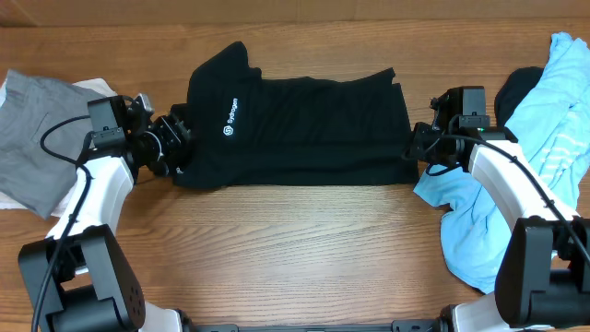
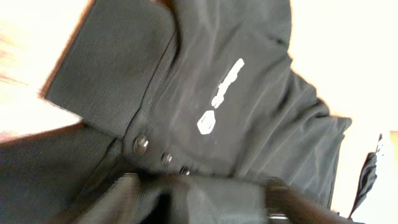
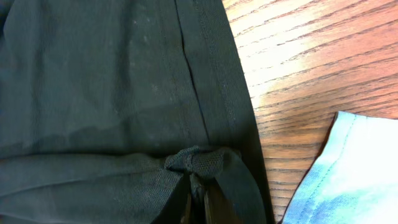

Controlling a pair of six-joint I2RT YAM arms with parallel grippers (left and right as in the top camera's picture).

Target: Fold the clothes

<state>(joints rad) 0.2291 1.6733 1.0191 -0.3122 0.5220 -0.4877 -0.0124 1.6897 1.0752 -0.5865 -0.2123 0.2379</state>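
Black polo shirt [image 1: 304, 129]: lying in a long folded band across the middle of the counter [image 1: 295, 258], collar end towards 9 o'clock, hem end towards 3 o'clock, white logo [image 1: 231, 115] facing up.
Right fingers [image 1: 417, 146]: pressing together on a bunched knot of the hem at the 3 o'clock end.
Left fingers [image 1: 175, 140]: sitting at the collar end near the buttons [image 2: 142, 144]; the wrist view is blurring here, but they are spread open, not gripping.
Risk, uneven hold: if only the hem end is being held, any pull towards 3 o'clock is likely dragging the whole band and undoing its layers.
Risk, bunching: the hem is gathering into a wad at the pinch, so a crease is probably setting in there.
Risk, neighbour: the light blue striped shirt [image 1: 544, 138] is lying just beside the right arm at 3 o'clock; a swing could be catching its edge.
Grey garment [image 1: 37, 138]: resting at 9 o'clock, beside the left arm, where a retreat could be snagging it.
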